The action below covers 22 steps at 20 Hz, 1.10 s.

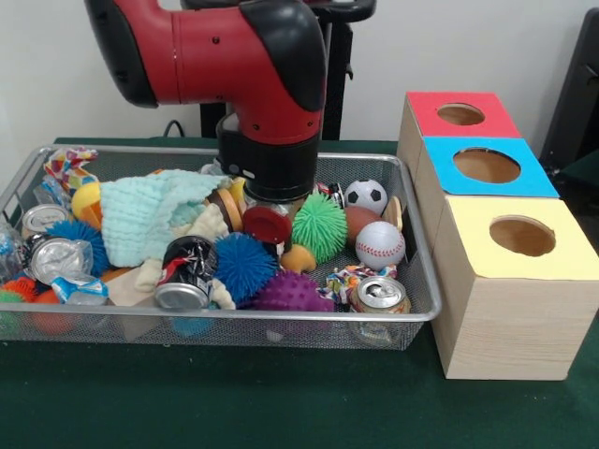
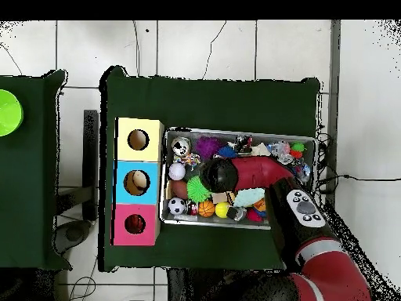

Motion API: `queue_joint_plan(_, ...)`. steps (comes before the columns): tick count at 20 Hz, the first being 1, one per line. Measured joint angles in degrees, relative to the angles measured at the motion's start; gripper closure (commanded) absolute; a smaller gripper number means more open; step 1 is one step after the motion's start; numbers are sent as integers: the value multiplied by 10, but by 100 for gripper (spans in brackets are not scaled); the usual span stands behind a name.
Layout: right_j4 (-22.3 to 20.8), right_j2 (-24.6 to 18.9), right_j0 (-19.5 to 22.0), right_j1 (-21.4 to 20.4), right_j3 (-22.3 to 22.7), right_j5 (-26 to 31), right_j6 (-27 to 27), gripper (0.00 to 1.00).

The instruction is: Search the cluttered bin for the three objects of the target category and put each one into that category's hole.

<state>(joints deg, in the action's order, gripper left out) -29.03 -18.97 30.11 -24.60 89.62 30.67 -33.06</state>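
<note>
The wire mesh bin [image 1: 423,309] is full of toys; it also shows in the overhead view [image 2: 243,131]. My arm reaches down into its middle. The gripper [image 1: 269,217] is low among the toys, behind a blue spiky ball [image 1: 243,265] and left of a green spiky ball [image 1: 319,226]. The black wrist hides it from above [image 2: 219,174]. No plush animal shows clearly; a small orange-yellow thing [image 1: 298,259] lies below the gripper, its kind unclear. The hole [image 1: 460,114] of the red-topped box is right of the bin and shows dark from above [image 2: 135,224].
Blue-topped [image 1: 487,166] and yellow-topped [image 1: 522,236] boxes stand in a row with the red one. In the bin lie a mint cloth [image 1: 154,215], a baseball [image 1: 380,244], a soccer ball [image 1: 366,195], a purple spiky ball [image 1: 290,292] and cans [image 1: 379,295].
</note>
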Motion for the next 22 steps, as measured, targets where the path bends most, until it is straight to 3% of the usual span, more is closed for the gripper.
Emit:
queue_joint_plan(5, 31, -42, 47, 19, 12, 0, 0, 0)
queue_joint_plan(9, 42, -52, 61, 28, 12, 0, 0, 0)
queue_joint_plan(22, 45, -52, 51, 26, 12, 0, 0, 0)
